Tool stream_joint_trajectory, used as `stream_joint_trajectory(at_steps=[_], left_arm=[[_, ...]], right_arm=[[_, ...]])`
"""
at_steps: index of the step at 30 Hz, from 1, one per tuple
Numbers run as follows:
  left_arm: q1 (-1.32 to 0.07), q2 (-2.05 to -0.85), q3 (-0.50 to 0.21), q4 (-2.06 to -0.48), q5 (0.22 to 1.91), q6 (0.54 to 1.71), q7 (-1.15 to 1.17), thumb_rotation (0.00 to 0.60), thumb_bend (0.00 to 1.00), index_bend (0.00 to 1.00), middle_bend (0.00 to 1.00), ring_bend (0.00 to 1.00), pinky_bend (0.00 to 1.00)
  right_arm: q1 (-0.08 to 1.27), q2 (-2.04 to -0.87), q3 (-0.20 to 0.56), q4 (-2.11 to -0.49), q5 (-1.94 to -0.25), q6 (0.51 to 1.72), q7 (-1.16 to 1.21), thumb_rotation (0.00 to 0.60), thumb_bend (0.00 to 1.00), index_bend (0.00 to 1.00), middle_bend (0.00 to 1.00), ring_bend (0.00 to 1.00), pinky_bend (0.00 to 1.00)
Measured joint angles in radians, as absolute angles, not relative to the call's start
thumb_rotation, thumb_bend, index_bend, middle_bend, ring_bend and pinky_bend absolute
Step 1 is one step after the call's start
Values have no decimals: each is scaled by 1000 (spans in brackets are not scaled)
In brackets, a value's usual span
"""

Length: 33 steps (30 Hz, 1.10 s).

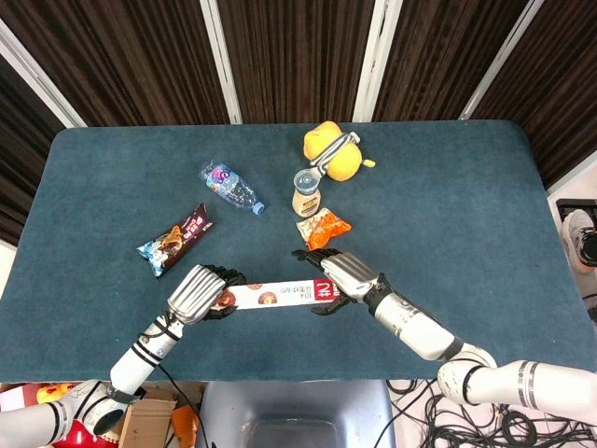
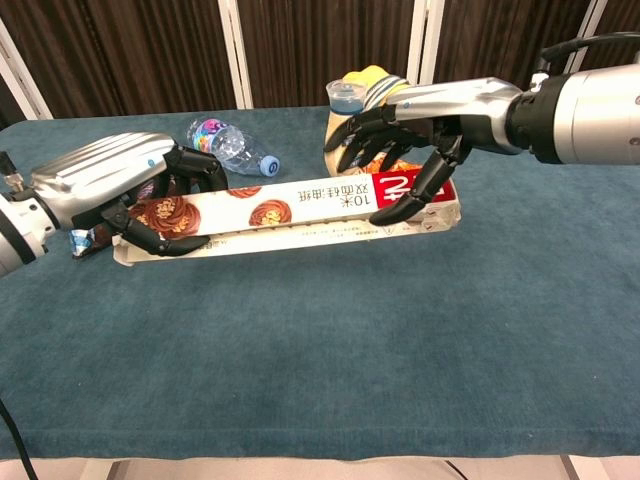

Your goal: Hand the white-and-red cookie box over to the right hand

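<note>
The long white-and-red cookie box [image 1: 270, 295] [image 2: 285, 211] hangs level above the table's front part. My left hand [image 1: 198, 292] [image 2: 108, 186] grips its left end, the one with the cookie picture. Over the red right end arches my right hand [image 1: 340, 275] [image 2: 425, 125]. Its fingers [image 2: 362, 135] curve above the top edge and its thumb [image 2: 408, 192] lies against the red face. The fingers are half closed over the box.
A water bottle [image 1: 231, 187] [image 2: 232, 147], a sauce bottle [image 1: 306, 193], a yellow plush toy [image 1: 333, 149] and an orange snack bag [image 1: 323, 228] lie behind the box. A chocolate snack pack [image 1: 175, 241] lies to the left. The table's front edge [image 2: 320, 452] is close.
</note>
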State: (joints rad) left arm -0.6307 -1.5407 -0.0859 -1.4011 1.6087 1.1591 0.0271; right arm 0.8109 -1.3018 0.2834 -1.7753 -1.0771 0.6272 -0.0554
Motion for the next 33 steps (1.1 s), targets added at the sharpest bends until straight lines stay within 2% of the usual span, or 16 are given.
stream_joint_trajectory(at_steps=[1, 8, 10, 12, 15, 18, 20, 25, 27, 29, 31, 33], left_arm=[[-630, -1539, -85, -1405, 1609, 1161, 29, 600, 327, 558, 645, 582, 709], [-628, -1523, -78, -1436, 1606, 1169, 48, 600, 326, 557, 638, 578, 708], [-627, -1515, -74, -1443, 1608, 1171, 53, 600, 321, 527, 605, 556, 696], [-626, -1507, -71, -1446, 1617, 1179, 48, 600, 297, 419, 487, 462, 630], [-624, -1495, -66, -1449, 1635, 1200, 14, 600, 243, 160, 220, 202, 416], [-618, -1464, -60, -1454, 1659, 1233, -38, 600, 210, 44, 92, 54, 264], [-610, -1435, -57, -1456, 1667, 1255, -52, 600, 201, 23, 64, 16, 214], [-542, -1334, -53, -1454, 1646, 1330, -20, 600, 199, 22, 61, 8, 185], [-496, -1294, -48, -1447, 1618, 1361, -2, 600, 199, 22, 61, 8, 183], [-454, -1272, -42, -1437, 1590, 1386, -1, 600, 200, 22, 62, 8, 183], [-412, -1259, -34, -1422, 1563, 1413, -20, 600, 200, 22, 62, 8, 182], [-390, -1256, -29, -1396, 1542, 1424, -60, 600, 203, 22, 62, 8, 182]], right_arm=[[813, -1306, 277, -1772, -1081, 635, -60, 600, 292, 594, 520, 548, 545], [828, -1315, 248, -1768, -1082, 667, -74, 600, 351, 683, 586, 612, 597], [828, -1309, 244, -1774, -1087, 679, -73, 600, 364, 705, 602, 629, 612], [826, -1299, 238, -1781, -1095, 687, -72, 600, 365, 714, 610, 636, 614], [816, -1279, 227, -1790, -1114, 707, -75, 600, 365, 719, 614, 640, 614], [790, -1251, 207, -1796, -1145, 745, -77, 600, 365, 719, 614, 640, 614], [763, -1230, 186, -1795, -1171, 776, -77, 600, 366, 718, 614, 640, 614], [673, -1198, 117, -1749, -1261, 869, -54, 600, 365, 694, 614, 638, 615], [643, -1198, 93, -1707, -1297, 902, -30, 600, 365, 662, 614, 620, 615], [610, -1209, 67, -1641, -1334, 936, 6, 600, 365, 586, 604, 572, 594], [582, -1231, 44, -1560, -1368, 966, 53, 600, 365, 465, 540, 499, 522], [564, -1257, 28, -1485, -1385, 977, 105, 600, 364, 282, 406, 378, 414]])
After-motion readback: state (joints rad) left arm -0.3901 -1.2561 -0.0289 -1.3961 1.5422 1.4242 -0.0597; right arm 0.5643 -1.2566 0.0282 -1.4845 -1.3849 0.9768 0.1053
